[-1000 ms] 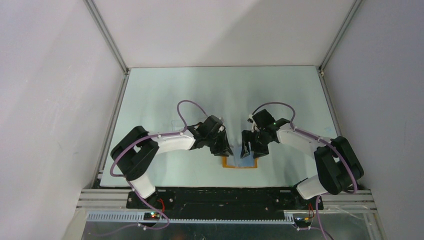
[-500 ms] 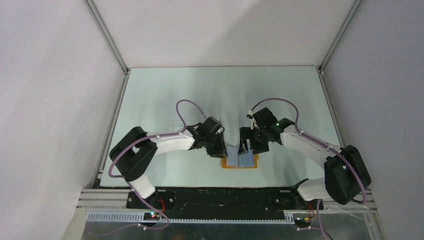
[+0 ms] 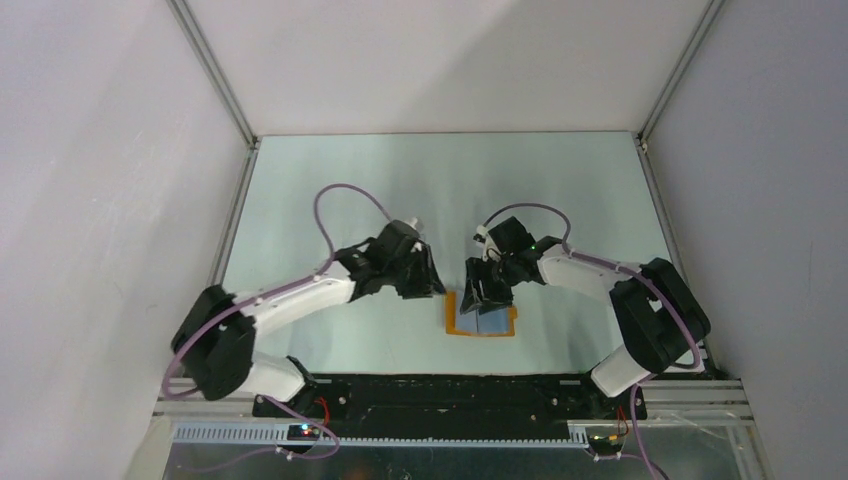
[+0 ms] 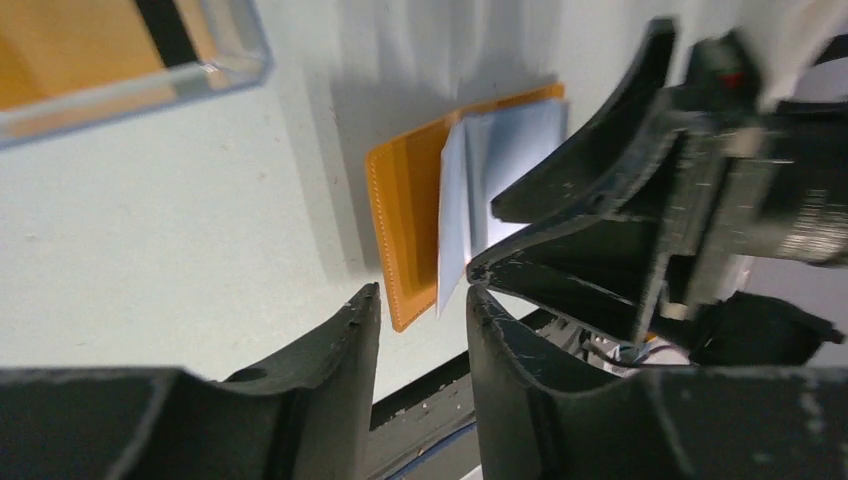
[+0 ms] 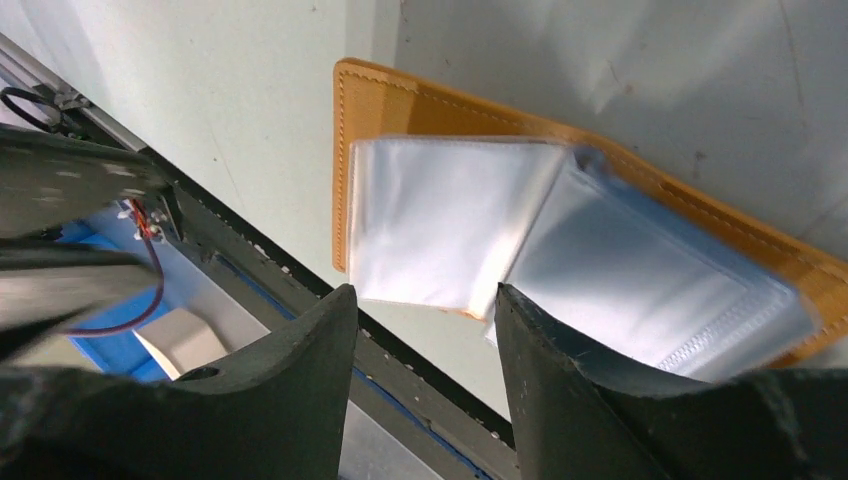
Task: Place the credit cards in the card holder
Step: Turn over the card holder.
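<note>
Card holder (image 3: 478,322) lies open on table (image 3: 330,180) at its near edge, orange cover down, pale blue-clear leaves up, one leaf standing half raised. Right end effector (image 3: 484,298) hangs directly over card holder, jaws apart, nothing clamped. One fingertip (image 4: 510,272) is at the raised leaf's edge, can't tell if touching. Left end effector (image 3: 420,283) sits just left of card holder & a bit farther back, jaws parted w/ a narrow gap, empty. Farther left & beyond card holder: clear case (image 4: 130,75) on table, credit cards (image 4: 70,50) inside, orange w/ a dark stripe.
</note>
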